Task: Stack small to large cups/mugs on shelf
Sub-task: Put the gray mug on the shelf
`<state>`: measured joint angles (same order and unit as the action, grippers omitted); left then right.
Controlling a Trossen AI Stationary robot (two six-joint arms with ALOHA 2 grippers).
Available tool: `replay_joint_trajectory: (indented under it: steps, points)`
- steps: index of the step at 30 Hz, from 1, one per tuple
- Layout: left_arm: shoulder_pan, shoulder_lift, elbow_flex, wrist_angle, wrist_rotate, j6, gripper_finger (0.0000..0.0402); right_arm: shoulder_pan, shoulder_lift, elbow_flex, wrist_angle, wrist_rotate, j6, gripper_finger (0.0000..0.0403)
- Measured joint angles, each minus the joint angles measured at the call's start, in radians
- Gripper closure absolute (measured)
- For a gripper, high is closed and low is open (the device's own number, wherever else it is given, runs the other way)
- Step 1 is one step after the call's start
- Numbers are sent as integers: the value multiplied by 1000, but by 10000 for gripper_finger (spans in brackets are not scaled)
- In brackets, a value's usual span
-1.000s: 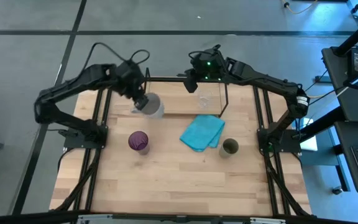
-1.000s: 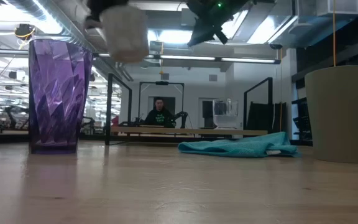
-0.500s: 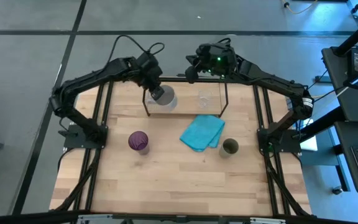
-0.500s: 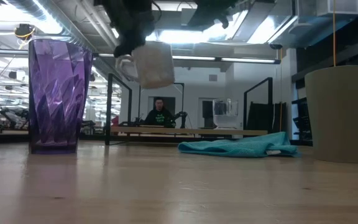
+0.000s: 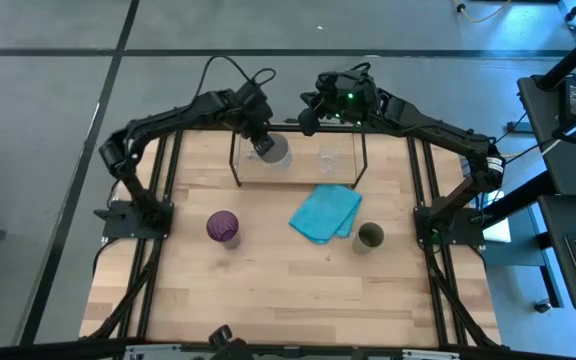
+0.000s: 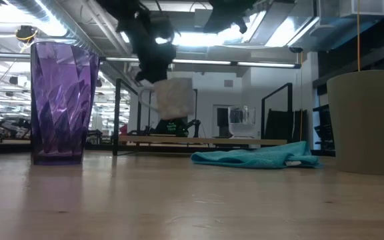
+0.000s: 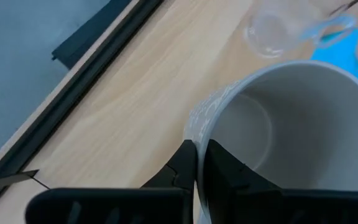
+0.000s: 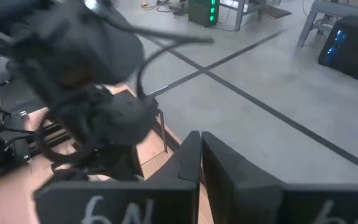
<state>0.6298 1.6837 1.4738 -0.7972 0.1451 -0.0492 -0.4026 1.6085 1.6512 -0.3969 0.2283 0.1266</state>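
From above: left hand [image 5: 259,143] clamped on the rim of a grey handled ceramic mug [image 5: 273,151], held over the left end of the low black wire-frame shelf [image 5: 236,160] at the back of the light wooden desk [image 5: 268,270]. Small clear glass [image 5: 328,160] on the shelf just right of the mug. Folded turquoise cloth [image 5: 325,213], tall purple faceted tumbler [image 5: 222,228] and olive-green cup [image 5: 370,236] sitting apart on the desk. Right hand [image 5: 308,118] parked above the shelf's back edge.

Low down: mug [image 6: 174,97] hanging in the air, tilted, clear of the shelf base.

Left wrist: fingers [image 7: 185,163] pinched narrow on the mug's wall [image 7: 278,124], glass [image 7: 272,31] beyond.

Right wrist: fingers [image 8: 191,158] closed together, holding nothing.
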Motion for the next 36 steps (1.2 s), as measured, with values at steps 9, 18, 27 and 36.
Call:
replay_joint_trajectory:
  steps: [9,18,27,36]
  points:
    - [34,70,0,-1,42,62,389,1,2,-2,-52,-1,68,386]
    - [36,78,0,28,41,96,389,5,6,-81,-19,12,135,386]
    - [38,78,0,38,30,113,374,20,6,-125,1,14,156,386]
    - [40,78,0,51,28,134,371,22,6,-134,42,14,154,386]
